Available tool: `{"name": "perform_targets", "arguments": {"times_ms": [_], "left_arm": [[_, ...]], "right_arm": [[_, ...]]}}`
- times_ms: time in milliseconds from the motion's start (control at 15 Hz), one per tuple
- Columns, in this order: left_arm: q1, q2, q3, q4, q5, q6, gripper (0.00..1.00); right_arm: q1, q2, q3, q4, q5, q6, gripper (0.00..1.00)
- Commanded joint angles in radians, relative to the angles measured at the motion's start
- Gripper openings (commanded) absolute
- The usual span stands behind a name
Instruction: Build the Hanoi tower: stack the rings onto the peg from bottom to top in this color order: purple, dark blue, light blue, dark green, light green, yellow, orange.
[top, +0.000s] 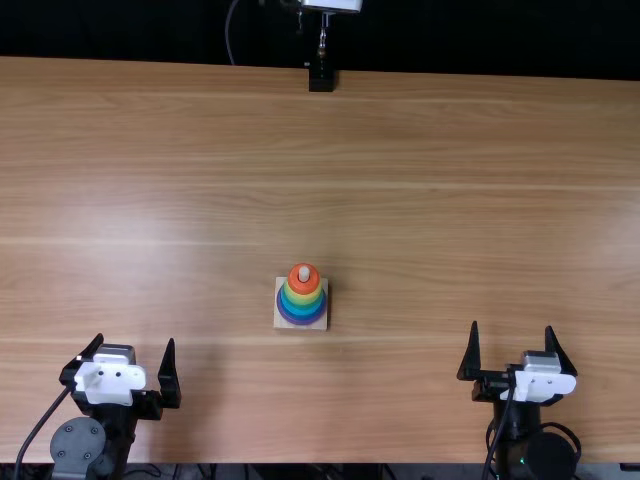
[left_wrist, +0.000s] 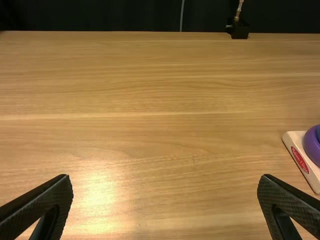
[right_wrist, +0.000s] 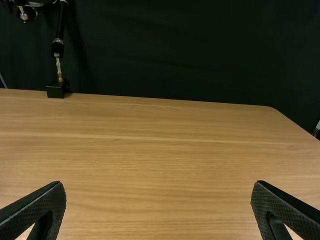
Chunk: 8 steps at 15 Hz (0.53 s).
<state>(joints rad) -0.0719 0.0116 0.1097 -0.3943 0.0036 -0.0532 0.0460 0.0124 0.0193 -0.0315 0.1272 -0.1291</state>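
The tower is judged complete, or very nearly so: in the top view the rings are seen stacked on the peg (top: 304, 273), with the purple ring (top: 301, 322) lowest and the orange ring (top: 304, 289) highest, just under the peg's tip. Blue and green bands are shown between, with yellow beneath the orange — the split between the two greens cannot be made out. Nothing more seems to be called for than that the stack be left alone, since a nudge could shift it.

The square wooden base (top: 279, 324) is placed a little nearer the near edge than the far one. From the left gripper (top: 135, 340) it is found between two and three o'clock; from the right gripper (top: 512, 328), just past nine. Both grippers are spread wide, and nothing is held by either.

Beyond the stack, toward twelve, a deep stretch of table (top: 480, 150) is left before the far edge, where a black mount (top: 321, 78) is set. Room to either side, toward three and nine, is judged generous — tighter margins are given at six, where both arms are based.
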Motion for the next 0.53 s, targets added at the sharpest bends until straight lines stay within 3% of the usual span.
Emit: {"name": "perform_targets", "arguments": {"times_ms": [0,200,333,467], "left_arm": [[0.004,-0.012,-0.110,-0.075,-0.005,0.007,1.00],[0.004,-0.012,-0.110,-0.075,-0.005,0.007,1.00],[0.004,-0.012,-0.110,-0.075,-0.005,0.007,1.00],[0.004,-0.012,-0.110,-0.075,-0.005,0.009,1.00]], "right_arm": [[0.003,-0.012,-0.005,0.003,0.013,0.004,1.00],[0.003,-0.012,-0.005,-0.041,0.015,0.006,1.00],[0.003,-0.012,-0.007,-0.259,0.011,0.004,1.00],[0.003,-0.012,-0.007,-0.334,0.009,0.000,1.00]]}}
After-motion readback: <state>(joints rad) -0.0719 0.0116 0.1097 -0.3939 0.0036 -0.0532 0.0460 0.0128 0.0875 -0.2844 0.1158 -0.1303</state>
